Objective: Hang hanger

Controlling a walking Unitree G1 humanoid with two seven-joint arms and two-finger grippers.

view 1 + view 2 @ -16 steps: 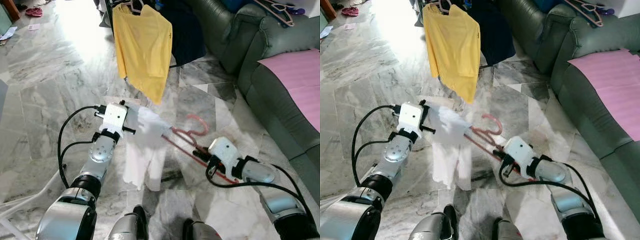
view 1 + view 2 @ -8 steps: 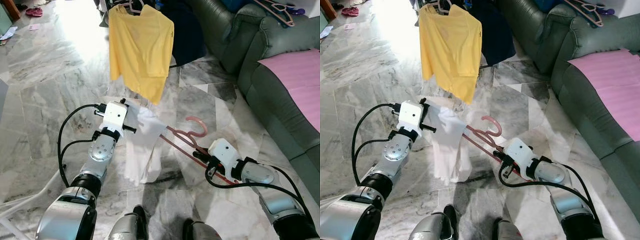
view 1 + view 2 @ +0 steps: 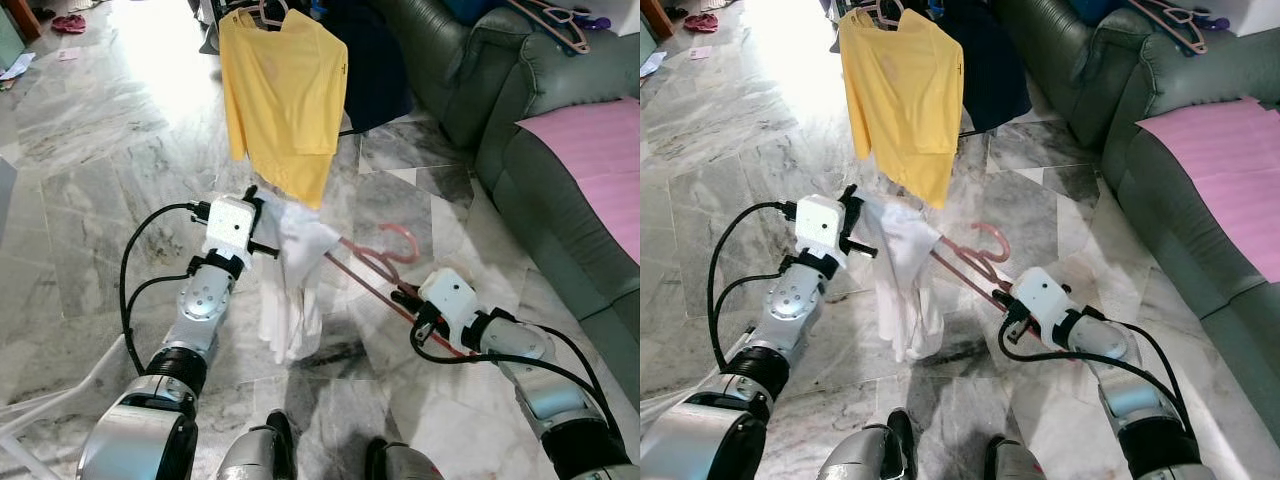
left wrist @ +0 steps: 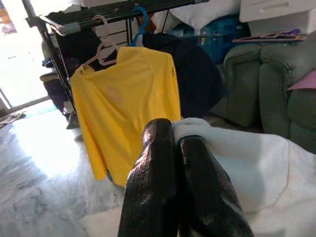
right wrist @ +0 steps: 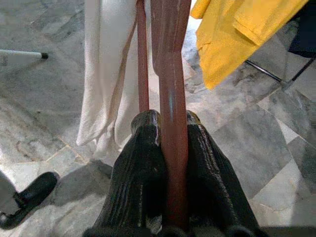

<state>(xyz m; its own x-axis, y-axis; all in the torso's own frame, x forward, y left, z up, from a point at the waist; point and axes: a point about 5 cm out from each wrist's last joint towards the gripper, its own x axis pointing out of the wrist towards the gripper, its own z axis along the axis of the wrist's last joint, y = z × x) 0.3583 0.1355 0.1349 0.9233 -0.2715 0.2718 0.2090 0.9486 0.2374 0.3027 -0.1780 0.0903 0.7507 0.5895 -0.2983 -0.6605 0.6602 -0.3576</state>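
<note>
A pink hanger (image 3: pixel 378 262) carries a white garment (image 3: pixel 296 275) above the marble floor, its hook pointing up toward the sofa side. My right gripper (image 3: pixel 407 300) is shut on the hanger's lower arm; the wrist view shows both fingers (image 5: pixel 143 173) clamped around the pink bar (image 5: pixel 170 98). My left gripper (image 3: pixel 270 222) is shut on the white garment (image 4: pixel 237 163) at the hanger's other end. Ahead, a yellow shirt (image 3: pixel 288 95) hangs on a white hanger (image 4: pixel 101 49) from a dark clothes rack (image 4: pixel 113 12).
A dark garment on a blue hanger (image 4: pixel 190 69) hangs beside the yellow shirt. A green sofa (image 3: pixel 530 150) with a pink cloth (image 3: pixel 595 150) runs along the right; more hangers (image 3: pixel 555 20) lie on its top. My two feet (image 3: pixel 330 460) stand on the marble floor.
My left gripper has risen a little, and the white garment now hangs bunched and narrower. The yellow shirt has swung slightly.
</note>
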